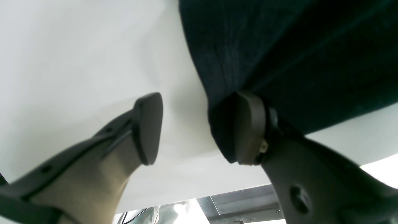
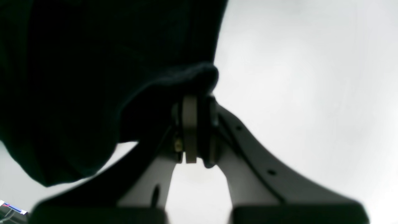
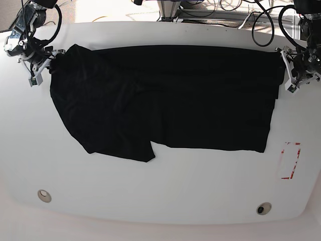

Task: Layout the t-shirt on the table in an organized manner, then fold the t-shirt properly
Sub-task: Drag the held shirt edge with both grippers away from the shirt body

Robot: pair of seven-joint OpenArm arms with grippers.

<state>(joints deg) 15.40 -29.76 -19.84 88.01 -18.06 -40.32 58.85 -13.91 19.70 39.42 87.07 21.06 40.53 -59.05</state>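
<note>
The black t-shirt [image 3: 165,100] lies spread wide across the white table [image 3: 160,191], with a crumpled flap hanging toward the front left. At the shirt's far-left corner my right gripper [image 3: 46,59] holds the cloth. The right wrist view shows its fingers [image 2: 190,130] pressed together on a bunched fold of the t-shirt [image 2: 93,62]. My left gripper [image 3: 285,70] stands open at the shirt's right edge. In the left wrist view one pad [image 1: 149,127] is over bare table [image 1: 77,46], and the shirt's corner [image 1: 295,46] drapes against the other pad [image 1: 250,127].
A red rectangular tape mark [image 3: 290,160] lies on the table right of the shirt. Two small round holes [image 3: 44,195] [image 3: 263,208] sit near the front edge. Cables and stands crowd the far edge behind both arms.
</note>
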